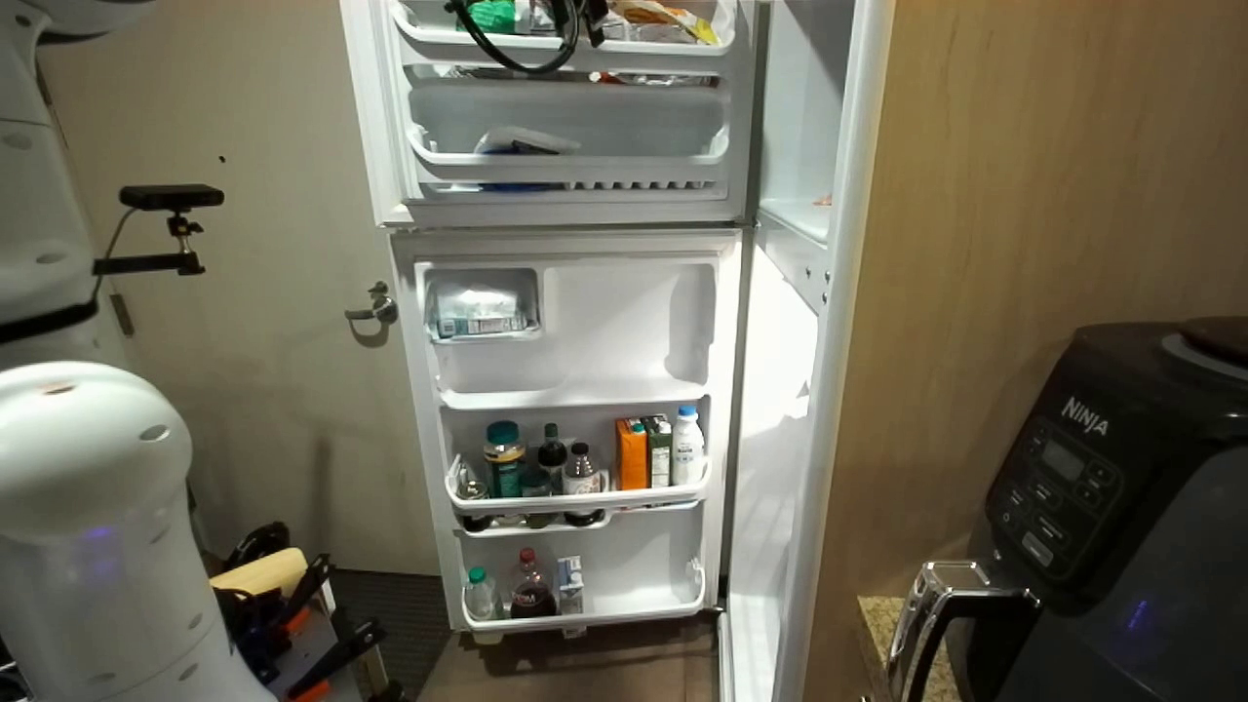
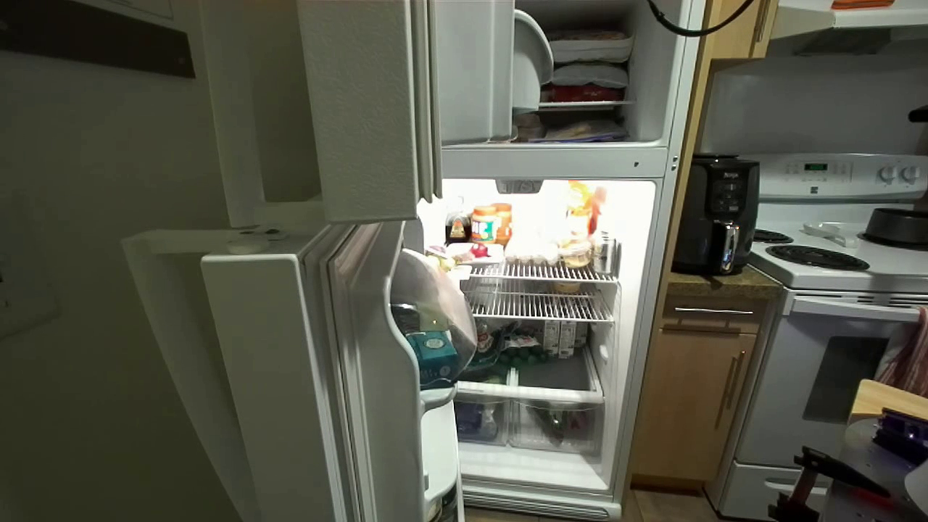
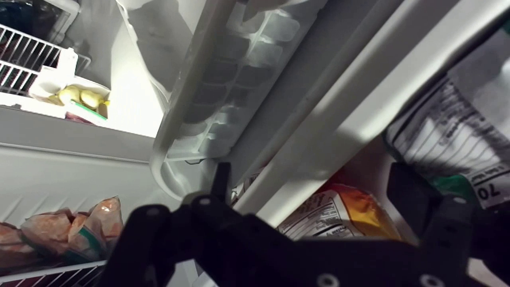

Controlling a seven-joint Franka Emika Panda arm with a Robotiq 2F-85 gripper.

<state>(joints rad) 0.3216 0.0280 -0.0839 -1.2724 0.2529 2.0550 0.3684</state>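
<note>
In the wrist view my gripper (image 3: pixel 314 183) stands open, its dark fingers (image 3: pixel 221 179) wide apart. Across the gap runs the white rail (image 3: pixel 314 143) of a freezer door shelf. Behind that rail, an orange and yellow bag (image 3: pixel 358 203) with printed text shows between the fingers; nothing is gripped. Beside the right finger is a grey printed bag (image 3: pixel 450 127) with a green patch. An ice cube tray (image 3: pixel 235 83) lies past the left finger. At the top of an exterior view a black cable loop (image 1: pixel 526 66) hangs before the door shelf (image 1: pixel 634 49); the fingers are not clear there.
Both doors stand open. The lower door bin (image 1: pixel 585 502) holds several bottles and cartons. Orange frozen food in clear bags (image 3: pixel 51 231) lies at left in the wrist view. A black air fryer (image 2: pixel 714 210) stands on the counter near the stove (image 2: pixel 834 268).
</note>
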